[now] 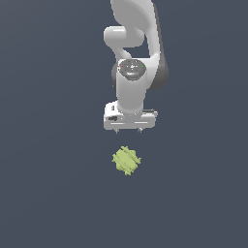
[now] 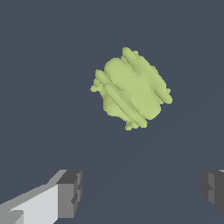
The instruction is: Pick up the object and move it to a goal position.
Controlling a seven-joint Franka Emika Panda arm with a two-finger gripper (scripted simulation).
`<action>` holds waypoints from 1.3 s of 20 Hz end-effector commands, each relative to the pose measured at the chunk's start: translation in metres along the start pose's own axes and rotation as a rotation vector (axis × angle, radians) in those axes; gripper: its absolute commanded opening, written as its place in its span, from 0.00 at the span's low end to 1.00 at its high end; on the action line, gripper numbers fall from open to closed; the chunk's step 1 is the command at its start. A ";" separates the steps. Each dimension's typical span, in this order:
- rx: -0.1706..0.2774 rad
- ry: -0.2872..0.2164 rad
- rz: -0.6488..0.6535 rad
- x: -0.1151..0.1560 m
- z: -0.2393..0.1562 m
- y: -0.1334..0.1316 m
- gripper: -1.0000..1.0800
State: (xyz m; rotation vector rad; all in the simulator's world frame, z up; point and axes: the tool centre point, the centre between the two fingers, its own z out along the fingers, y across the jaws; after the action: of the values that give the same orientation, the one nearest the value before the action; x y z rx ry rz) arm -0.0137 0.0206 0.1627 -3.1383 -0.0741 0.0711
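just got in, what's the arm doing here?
The Panda arm is going after the yellow-green lump, which lies alone on the dark floor. The gripper hangs over it, pointing down, fingers spread wide with nothing between them. In the wrist view the lump sits beyond the fingers, untouched. So no grasp has been made, and no goal marker shows in either view.

object (image 2: 131, 89): yellow-green all over, with raised ridges running in parallel diagonal bands
my fingers (image 2: 68, 194): white bodies, dark grey pads (grooved faces)
my arm (image 1: 131, 87): white shell, dark grey disc and joint
ground (image 1: 48, 169): plain slate blue-grey, no pattern
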 end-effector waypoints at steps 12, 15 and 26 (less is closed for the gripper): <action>0.000 0.000 0.001 0.000 0.000 0.000 1.00; 0.004 -0.003 0.014 0.000 0.001 0.002 1.00; 0.002 0.011 0.000 0.003 0.007 0.006 1.00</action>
State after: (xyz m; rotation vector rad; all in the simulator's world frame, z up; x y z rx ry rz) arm -0.0111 0.0153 0.1575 -3.1348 -0.0623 0.0621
